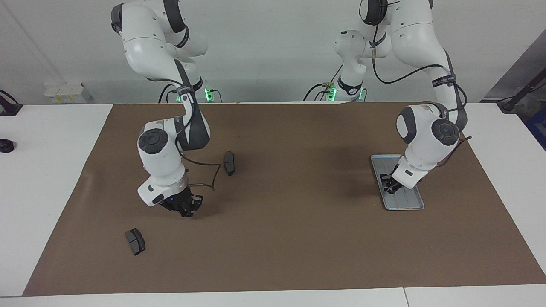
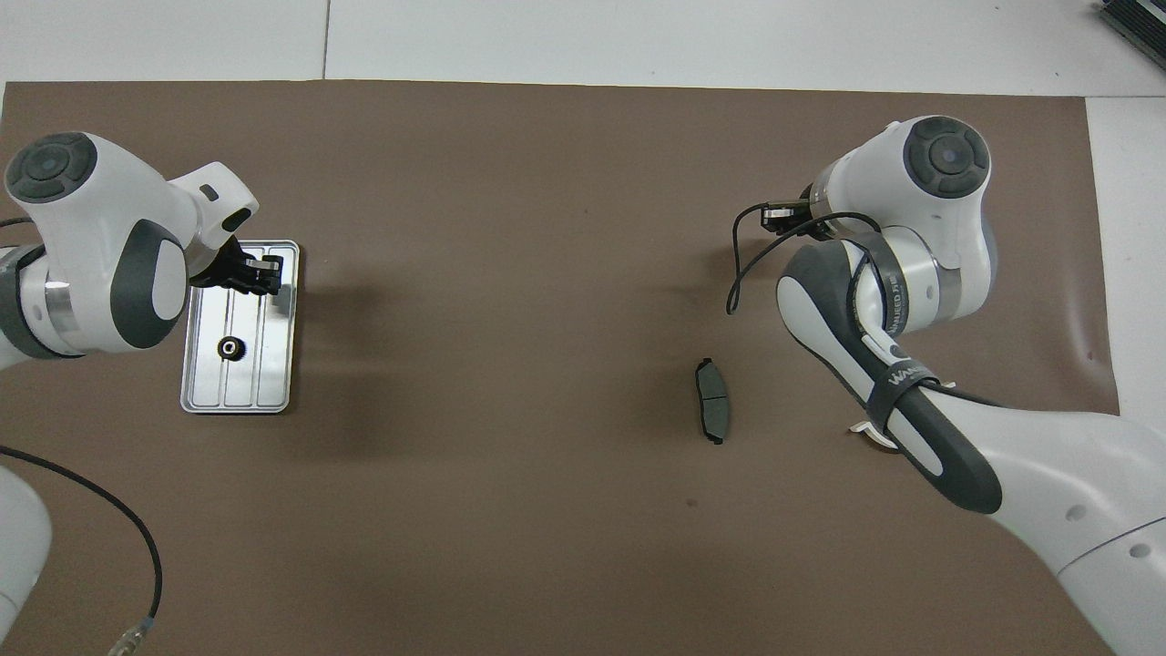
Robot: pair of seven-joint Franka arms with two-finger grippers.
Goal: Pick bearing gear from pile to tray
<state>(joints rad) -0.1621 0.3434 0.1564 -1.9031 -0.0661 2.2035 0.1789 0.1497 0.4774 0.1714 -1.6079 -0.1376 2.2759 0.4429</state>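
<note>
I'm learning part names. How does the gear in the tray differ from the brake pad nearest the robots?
The gear is round and tiny; the brake pad is long, slightly curved and much bigger. The gear is black; the brake pad is dark grey. The gear lies in the tray; the brake pad lies on the brown mat. Both lie flat, ungripped.
</note>
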